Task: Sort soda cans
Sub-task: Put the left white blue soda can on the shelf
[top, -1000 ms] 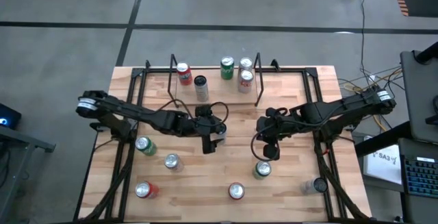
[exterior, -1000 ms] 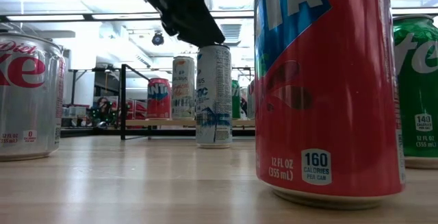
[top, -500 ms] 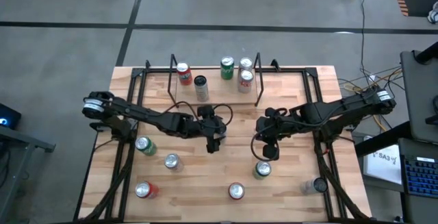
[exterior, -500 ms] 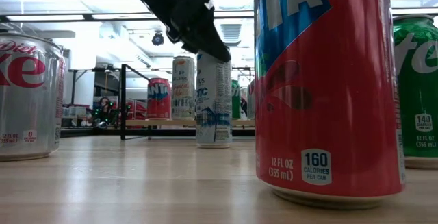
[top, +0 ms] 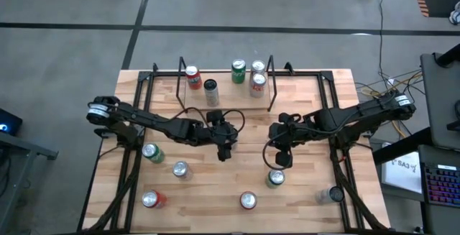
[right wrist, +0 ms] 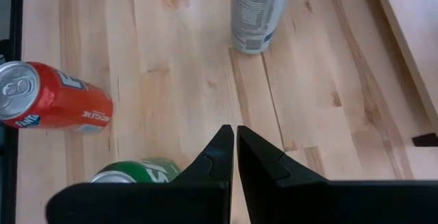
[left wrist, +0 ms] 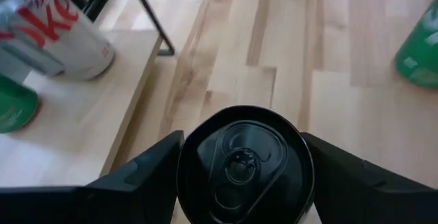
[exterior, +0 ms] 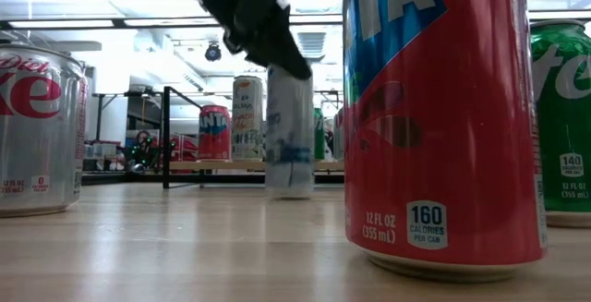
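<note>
Black-topped cylindrical can (left wrist: 245,162) between spread left jaws; right jaws pressed together.

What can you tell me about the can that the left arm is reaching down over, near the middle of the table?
It is a tall, slim can with a pale silver-white body bearing blue print, and a black top with the pull tab in place, so it looks unopened. It stands upright on the wooden table near the middle, in front of the raised shelf. The left gripper is over its top, jaws on either side of the rim; they press on it.
</note>
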